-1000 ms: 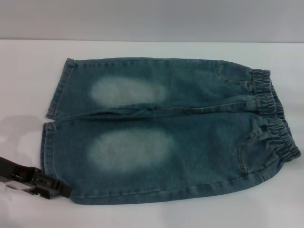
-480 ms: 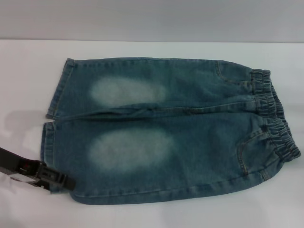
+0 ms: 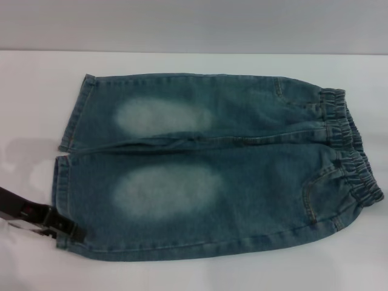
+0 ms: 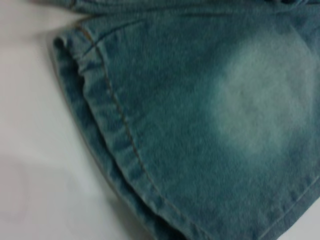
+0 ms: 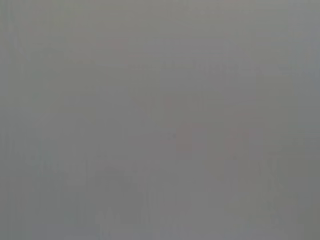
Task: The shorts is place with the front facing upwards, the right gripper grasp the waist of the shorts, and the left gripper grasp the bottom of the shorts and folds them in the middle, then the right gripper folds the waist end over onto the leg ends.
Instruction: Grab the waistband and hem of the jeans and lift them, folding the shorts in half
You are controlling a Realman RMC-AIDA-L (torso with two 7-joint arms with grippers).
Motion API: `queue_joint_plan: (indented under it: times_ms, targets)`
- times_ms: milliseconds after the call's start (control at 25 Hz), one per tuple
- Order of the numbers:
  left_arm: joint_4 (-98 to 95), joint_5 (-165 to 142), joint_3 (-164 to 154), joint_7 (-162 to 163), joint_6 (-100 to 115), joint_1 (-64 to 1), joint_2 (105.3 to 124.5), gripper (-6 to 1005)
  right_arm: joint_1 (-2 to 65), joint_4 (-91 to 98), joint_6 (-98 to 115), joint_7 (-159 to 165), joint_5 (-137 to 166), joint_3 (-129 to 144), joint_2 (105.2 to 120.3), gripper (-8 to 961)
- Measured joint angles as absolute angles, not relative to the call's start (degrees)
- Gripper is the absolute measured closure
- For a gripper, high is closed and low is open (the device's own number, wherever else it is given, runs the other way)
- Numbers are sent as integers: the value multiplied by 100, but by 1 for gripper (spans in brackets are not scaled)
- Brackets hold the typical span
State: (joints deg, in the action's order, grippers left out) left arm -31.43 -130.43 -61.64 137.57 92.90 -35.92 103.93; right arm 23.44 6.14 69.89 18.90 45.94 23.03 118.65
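Note:
The denim shorts [image 3: 248,182] lie flat and front up on the white table [image 3: 36,91], each leg marked by a pale oval patch. The ruffled waist [image 3: 350,159] is at the right. The bottom of the shorts [image 3: 61,182], the two straight leg ends, is at the left. My left gripper [image 3: 70,232] sits low at the near leg's hem corner, touching the denim. The left wrist view looks closely at that stitched hem [image 4: 102,125] and a faded patch [image 4: 260,105]. The right gripper is out of view, and its wrist view shows only flat grey.
A grey wall [image 3: 194,24] runs behind the table's far edge. Bare white tabletop surrounds the shorts on all sides, with a narrow strip at the near edge.
My left gripper sank slightly toward the near leg's hem corner, then drew back a little to the left. The shorts have barely shifted.

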Motion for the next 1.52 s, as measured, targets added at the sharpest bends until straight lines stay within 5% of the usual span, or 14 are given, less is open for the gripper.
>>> queue_joint_plan:
  times_ms: [880,1320,1360,1520]
  targets:
    - [-3437,-13201,-5775,13983,9293,-3613,10471,975,2346,699,6596,2055,4593,2284,11772,351]
    - [-3507,-13201,-5535,13775,8892,-3630,10558,984,2407,2110,6545,6666,8337,2973,11050,351]
    - [-3515,-13200,-5535,13742,8862,-3630,10572,984,2479,2574,6947,7763,9334,3152,10887,351]
    - [-3558,-13199,-5537,13680,8810,-3630,10617,984,2637,3110,7730,8780,10434,3200,10726,351]
